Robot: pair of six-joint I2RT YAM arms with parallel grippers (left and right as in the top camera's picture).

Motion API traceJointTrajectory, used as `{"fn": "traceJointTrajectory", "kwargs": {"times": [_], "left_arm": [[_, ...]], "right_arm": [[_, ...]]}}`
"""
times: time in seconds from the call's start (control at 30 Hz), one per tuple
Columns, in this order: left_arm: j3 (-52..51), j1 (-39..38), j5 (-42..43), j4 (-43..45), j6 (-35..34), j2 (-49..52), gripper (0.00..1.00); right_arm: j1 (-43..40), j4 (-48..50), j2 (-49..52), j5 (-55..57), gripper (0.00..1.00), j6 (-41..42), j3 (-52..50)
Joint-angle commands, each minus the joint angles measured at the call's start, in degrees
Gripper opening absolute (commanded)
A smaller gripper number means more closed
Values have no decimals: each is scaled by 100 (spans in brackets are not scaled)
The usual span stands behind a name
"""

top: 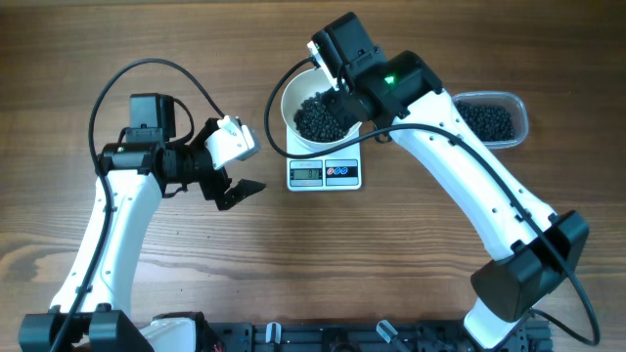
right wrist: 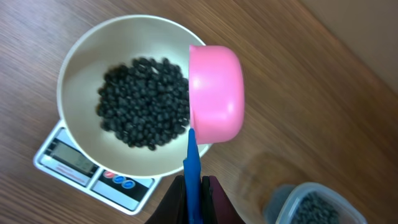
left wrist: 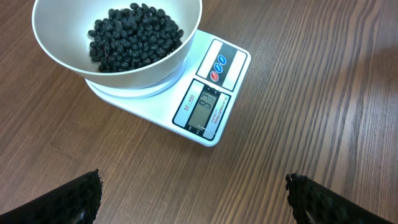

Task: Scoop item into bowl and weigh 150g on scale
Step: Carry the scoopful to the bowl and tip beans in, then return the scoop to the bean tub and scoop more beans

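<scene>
Overhead, my right pincer [top: 344, 90] sits at the bowl's [top: 293, 98] 2 o'clock rim, clamped tight on the blue handle [right wrist: 191, 163] of a pink scoop [right wrist: 215, 93], whose rounded back faces my wrist camera beside the black beans [top: 318, 119]. The bowl stands on the scale [top: 325, 174], and a clear tub [top: 492, 117] of beans lies at its 3 o'clock. My left pincer [top: 238, 166] hangs at the scale's 9 o'clock, spread wide and empty.

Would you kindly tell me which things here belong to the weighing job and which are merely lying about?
Belonging to the job: black beans, white bowl, scale, pink scoop held in the right gripper, clear tub of more beans.
Not in use: left gripper, open, holding nothing.
</scene>
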Motion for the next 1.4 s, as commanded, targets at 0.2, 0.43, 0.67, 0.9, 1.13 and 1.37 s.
{"fn": "traceJointTrajectory", "kwargs": {"times": [0.2,0.43,0.67,0.9,1.13,1.37], "left_arm": [[33,15,26,-2,-35,24,100],[33,15,26,-2,-35,24,100],[33,15,26,-2,-35,24,100],[33,15,26,-2,-35,24,100],[33,15,26,-2,-35,24,100],[33,15,26,-2,-35,24,100]], "right_arm": [[-363,111,-22,-1067,4,621,474],[-2124,-769,-649,-1534,4,1067,835],[-3539,-2149,-431,-1530,4,927,531],[-3840,-1709,-177,-1576,4,839,-697],[-3840,-1003,116,-2138,4,717,-1228],[-3840,-975,507,-1976,4,730,-1303]]}}
